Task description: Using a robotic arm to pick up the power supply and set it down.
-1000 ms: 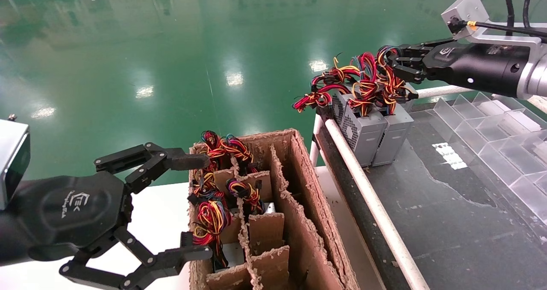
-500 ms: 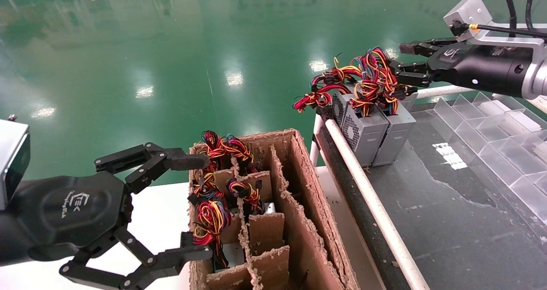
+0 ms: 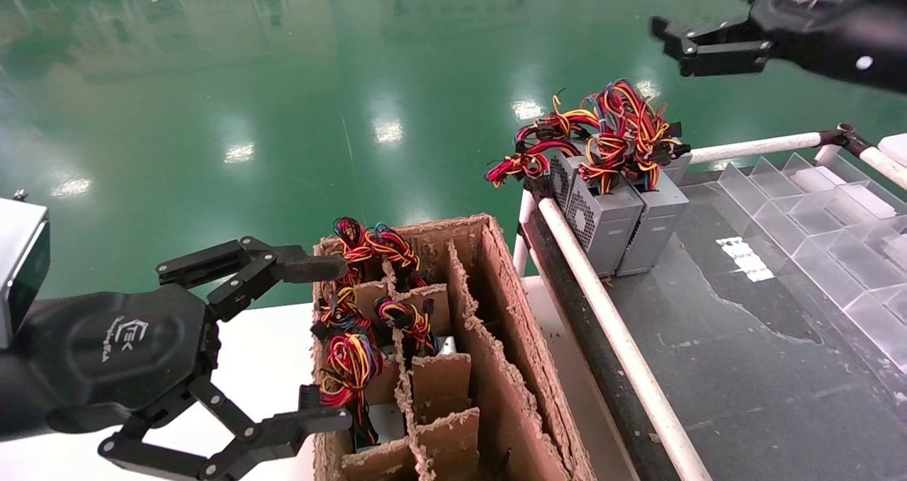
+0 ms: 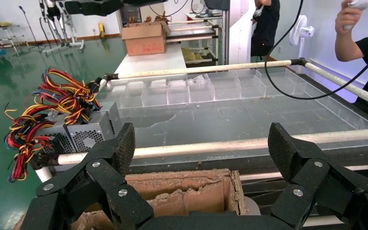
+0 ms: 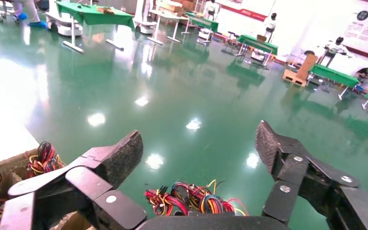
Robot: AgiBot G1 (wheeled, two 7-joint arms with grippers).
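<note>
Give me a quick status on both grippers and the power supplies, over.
Right gripper open, empty, raised above the power supplies. Those stand upright at the dark table's corner, wires up. Left gripper open, empty, beside the cardboard box. Nothing in the way.

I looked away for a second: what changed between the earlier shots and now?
The right gripper let go of the wire bundle, opened, and rose clear above the power supplies. These stayed upright on the dark table. The left gripper, open beside the cardboard box, did not move.
</note>
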